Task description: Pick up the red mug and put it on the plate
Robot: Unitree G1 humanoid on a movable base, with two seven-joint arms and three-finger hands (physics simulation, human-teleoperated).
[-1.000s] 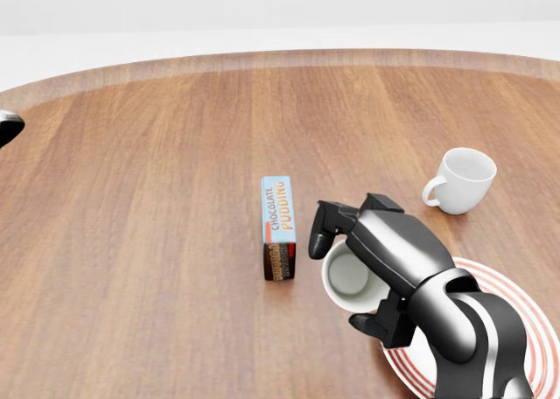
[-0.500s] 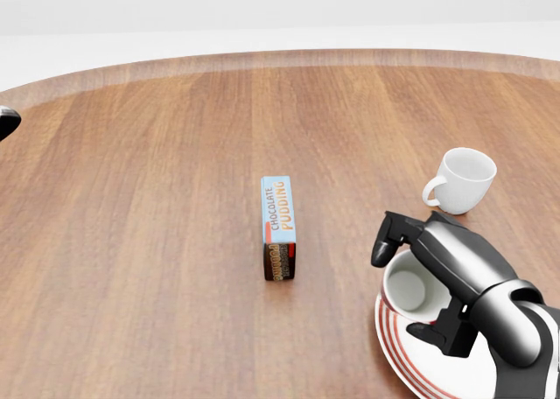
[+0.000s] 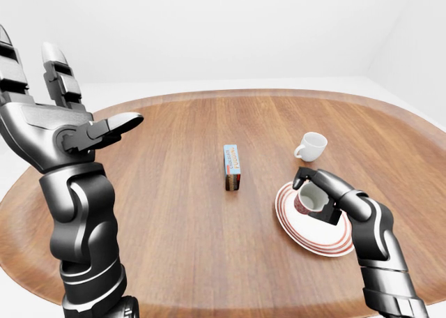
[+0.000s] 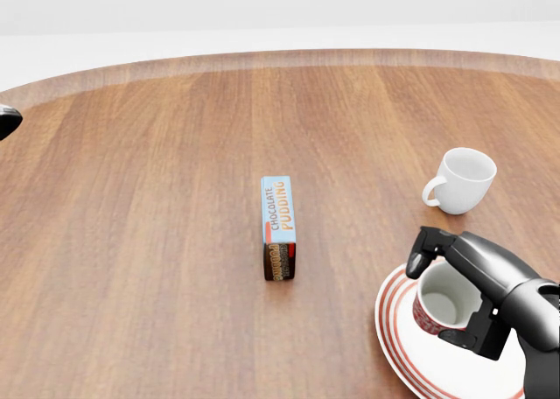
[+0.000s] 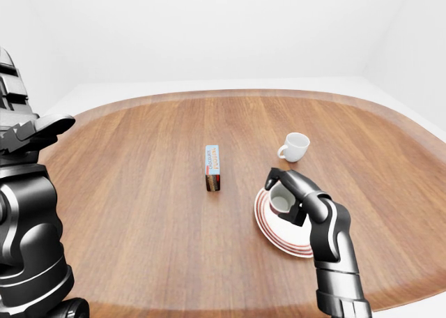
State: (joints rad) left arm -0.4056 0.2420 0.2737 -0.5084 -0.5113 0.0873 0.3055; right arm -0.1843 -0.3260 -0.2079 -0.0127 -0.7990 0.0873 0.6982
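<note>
The red mug (image 4: pixel 423 312), white inside, is gripped in my right hand (image 4: pixel 437 301), whose fingers close round it. The mug is tilted, its mouth turned up and toward the right of the head view. It is over the left part of the white plate with red rings (image 4: pixel 395 340), at the lower right of the head view. I cannot tell whether it touches the plate. The left-eye view shows the mug (image 3: pixel 307 201) and the plate (image 3: pixel 305 232) too. My left hand (image 3: pixel 77 88) is raised high at the left, fingers spread, empty.
A white mug (image 4: pixel 462 180) stands upright just above the plate. A chocolate pudding box (image 4: pixel 278 227) stands on its edge at the middle of the round wooden table (image 4: pixel 157 198). The table's rim runs along the top of the head view.
My right hand has carried the mug right and down in the head view, from beside the pudding box to over the plate. The mug's red side shows now.
</note>
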